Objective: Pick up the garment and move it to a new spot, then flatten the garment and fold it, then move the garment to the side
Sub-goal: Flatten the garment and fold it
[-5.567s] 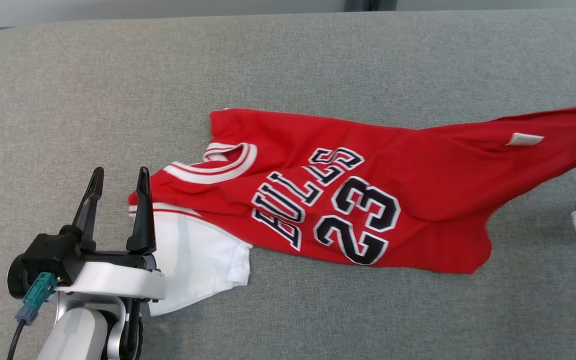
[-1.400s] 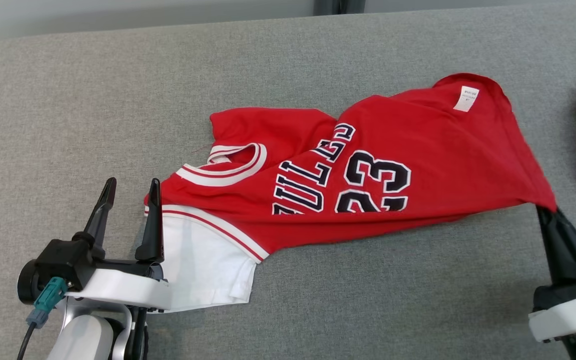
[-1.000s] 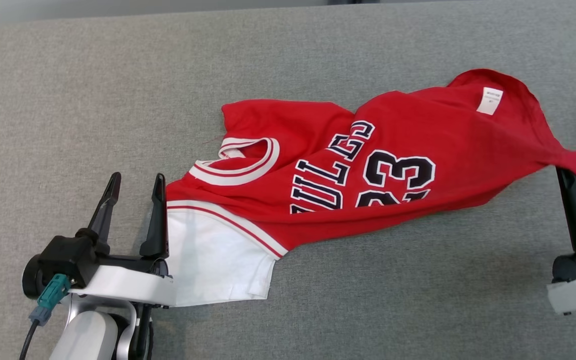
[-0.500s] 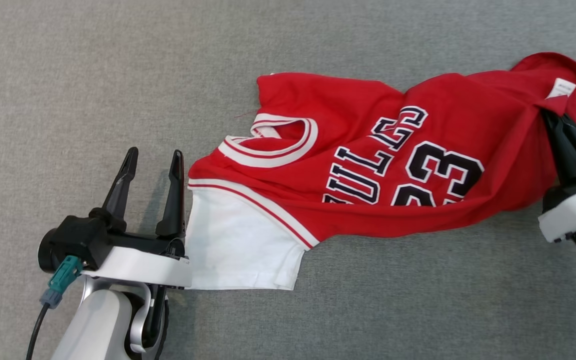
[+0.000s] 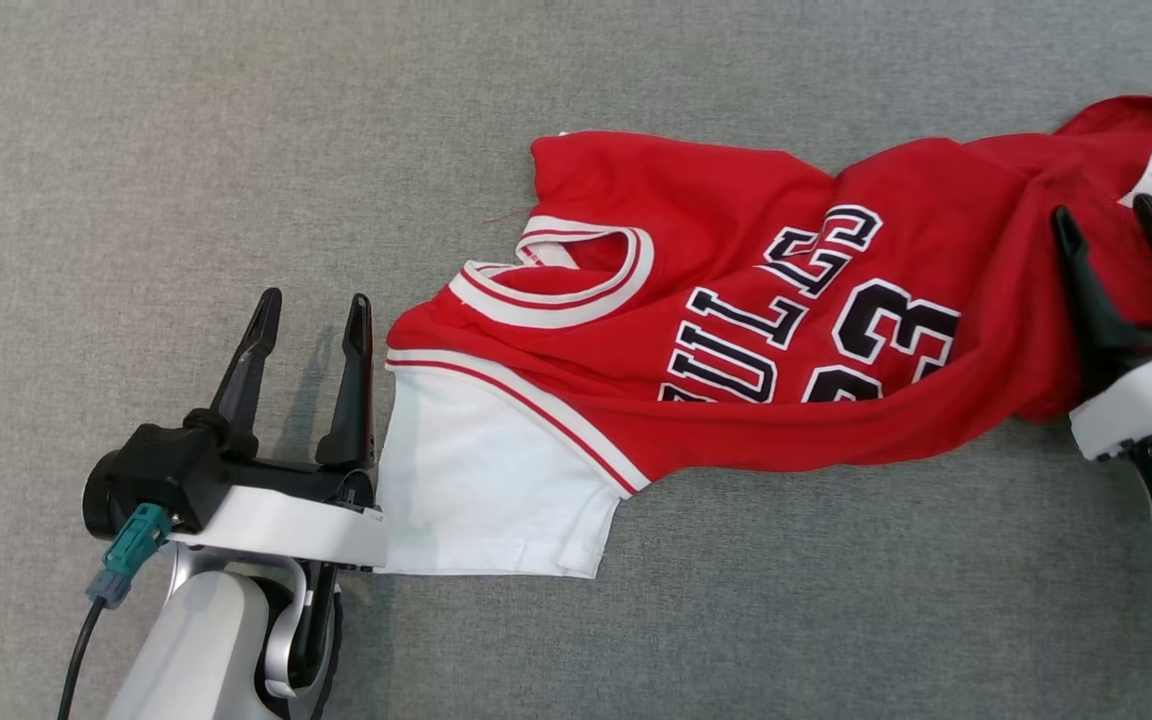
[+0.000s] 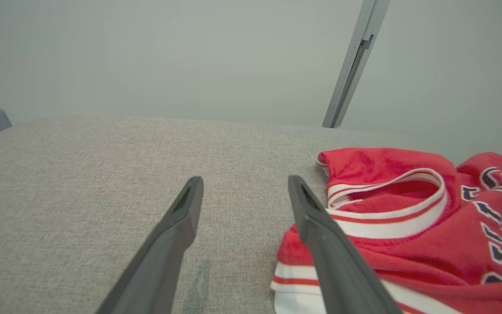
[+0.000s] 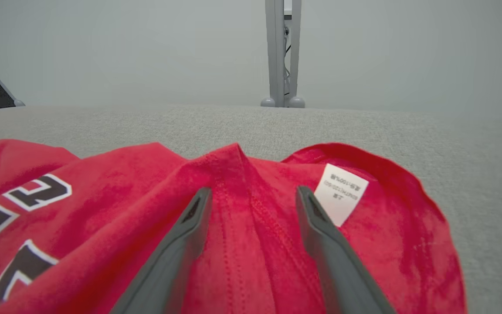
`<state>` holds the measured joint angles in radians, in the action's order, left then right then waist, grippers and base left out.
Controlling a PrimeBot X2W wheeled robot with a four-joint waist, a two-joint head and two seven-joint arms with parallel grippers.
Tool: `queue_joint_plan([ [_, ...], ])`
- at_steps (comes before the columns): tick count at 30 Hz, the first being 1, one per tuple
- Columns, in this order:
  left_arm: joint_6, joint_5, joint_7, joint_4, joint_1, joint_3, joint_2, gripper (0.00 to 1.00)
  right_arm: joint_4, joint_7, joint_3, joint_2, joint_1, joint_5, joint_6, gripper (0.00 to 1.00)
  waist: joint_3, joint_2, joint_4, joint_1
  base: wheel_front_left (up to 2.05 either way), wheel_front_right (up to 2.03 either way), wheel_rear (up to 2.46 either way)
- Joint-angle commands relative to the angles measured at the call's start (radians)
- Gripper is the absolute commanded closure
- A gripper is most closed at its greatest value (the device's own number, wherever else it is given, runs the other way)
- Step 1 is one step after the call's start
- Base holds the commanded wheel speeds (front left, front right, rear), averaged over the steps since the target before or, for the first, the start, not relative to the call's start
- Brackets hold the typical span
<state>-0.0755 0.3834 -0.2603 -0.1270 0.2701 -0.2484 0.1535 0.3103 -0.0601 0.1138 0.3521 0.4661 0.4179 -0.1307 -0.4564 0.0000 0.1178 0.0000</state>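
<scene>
A red Bulls 23 jersey [image 5: 736,300] with a white sleeve [image 5: 476,490] lies rumpled across the grey padded table [image 5: 236,150], its hem end bunched at the right. My right gripper [image 5: 1108,215] stands open over that bunched hem, fingers spread above the red cloth [image 7: 251,226] next to a white care label [image 7: 340,192]. My left gripper [image 5: 311,305] is open just left of the jersey's shoulder, with bare table between its fingers [image 6: 242,192]. The striped collar [image 6: 390,205] lies right of the left gripper's right finger.
Grey table surface stretches to the left and far side of the jersey. A pale wall with a grey metal post [image 7: 282,52] stands beyond the table's far edge; the same kind of post [image 6: 355,61] shows in the left wrist view.
The right gripper carried the hem back over the jersey, then let go and now stands open above the bunched cloth. The head camera has shifted. The left gripper stayed open beside the shoulder.
</scene>
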Motion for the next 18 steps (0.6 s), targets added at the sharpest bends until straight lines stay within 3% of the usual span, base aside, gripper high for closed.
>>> queue_joint_plan([
  [1,0.001,-0.006,-0.005,-0.001,0.001,0.006,0.005,0.0,-0.002,-0.016,-0.008,-0.004,-0.028,0.004,0.0,0.0,0.01,0.0,-0.011,0.0,0.0,0.0,0.0],
  [8,-0.007,-0.009,-0.005,-0.004,-0.022,0.018,0.014,0.0,-0.106,-0.084,-0.115,-0.054,-0.186,-0.023,0.0,0.0,0.052,0.0,-0.054,0.0,0.0,0.0,0.0],
  [18,-0.019,-0.003,-0.002,-0.005,-0.075,0.027,0.032,0.0,-0.3,-0.06,-0.171,-0.158,-0.353,-0.114,0.0,0.0,0.137,0.0,-0.083,0.0,0.0,0.0,0.0],
])
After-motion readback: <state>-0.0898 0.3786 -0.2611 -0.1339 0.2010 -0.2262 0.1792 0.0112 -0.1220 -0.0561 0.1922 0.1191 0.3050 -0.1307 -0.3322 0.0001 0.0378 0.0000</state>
